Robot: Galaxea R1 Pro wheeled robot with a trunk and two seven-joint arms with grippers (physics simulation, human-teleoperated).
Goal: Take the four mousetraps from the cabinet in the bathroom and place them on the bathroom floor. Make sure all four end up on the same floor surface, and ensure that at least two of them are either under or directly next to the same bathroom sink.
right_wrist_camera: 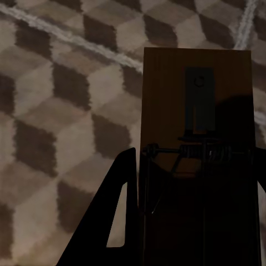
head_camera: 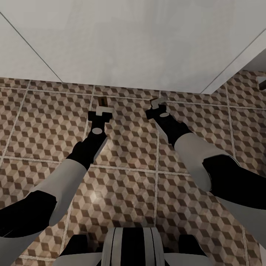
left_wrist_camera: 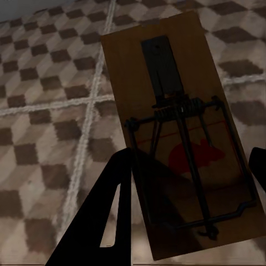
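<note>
Two robot arms reach down over the bathroom floor (head_camera: 125, 155), close to the foot of a white wall (head_camera: 133, 40). The left gripper (head_camera: 100, 109) clamps a mousetrap (left_wrist_camera: 180, 138) by its long edges, held above the tiles. The right gripper (head_camera: 159, 104) likewise grips a second mousetrap (right_wrist_camera: 197, 149) just over the floor.

Each trap looks like a light, stiff wooden slab; its sprung wire bar seems best avoided, so pinching the bare side edges suits it. From the head, both traps are tiny and mostly hidden behind the fingers. The right wrist view cuts off its trap's near end.
</note>
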